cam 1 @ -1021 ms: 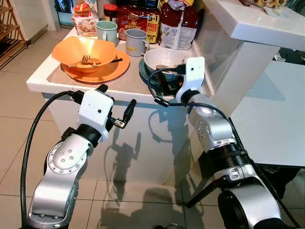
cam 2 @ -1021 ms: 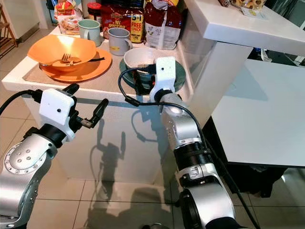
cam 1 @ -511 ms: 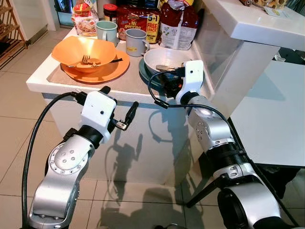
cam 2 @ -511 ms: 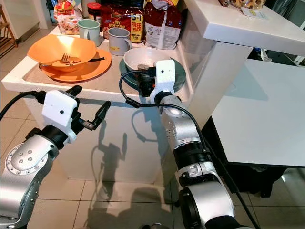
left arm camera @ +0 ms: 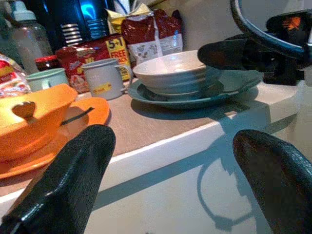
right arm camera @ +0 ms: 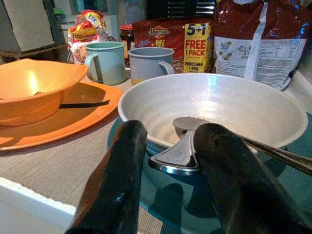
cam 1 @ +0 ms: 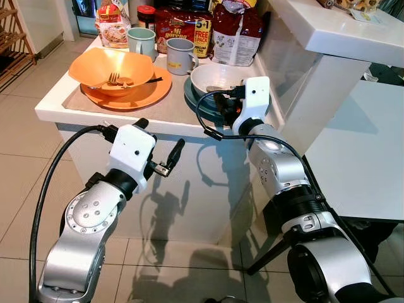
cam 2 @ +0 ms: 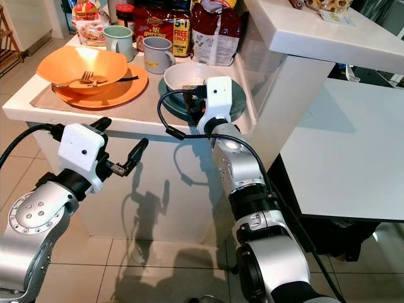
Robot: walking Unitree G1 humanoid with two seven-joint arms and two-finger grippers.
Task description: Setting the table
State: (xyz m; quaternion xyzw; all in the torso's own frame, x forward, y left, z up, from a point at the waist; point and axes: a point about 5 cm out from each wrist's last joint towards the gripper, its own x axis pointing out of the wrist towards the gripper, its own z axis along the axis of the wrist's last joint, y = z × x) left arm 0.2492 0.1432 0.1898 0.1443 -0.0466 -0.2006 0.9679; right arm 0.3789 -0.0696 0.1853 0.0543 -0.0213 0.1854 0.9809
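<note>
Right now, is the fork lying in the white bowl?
No, the fork lies in the orange bowl; the white bowl holds a spoon between the right pincer's fingers.

Two bowls (cam 1: 110, 68) (cam 1: 218, 77), two plates (cam 1: 136, 95) (cam 2: 237, 104), two mugs (cam 1: 142, 41) (cam 1: 180, 55) on the counter (cam 1: 164, 110).

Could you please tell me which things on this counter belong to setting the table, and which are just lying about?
For the job: white bowl on the teal plate; spoon between the right gripper fingers; orange bowl with fork on the orange plate; two mugs.

Lying about: snack packets; jar.
</note>
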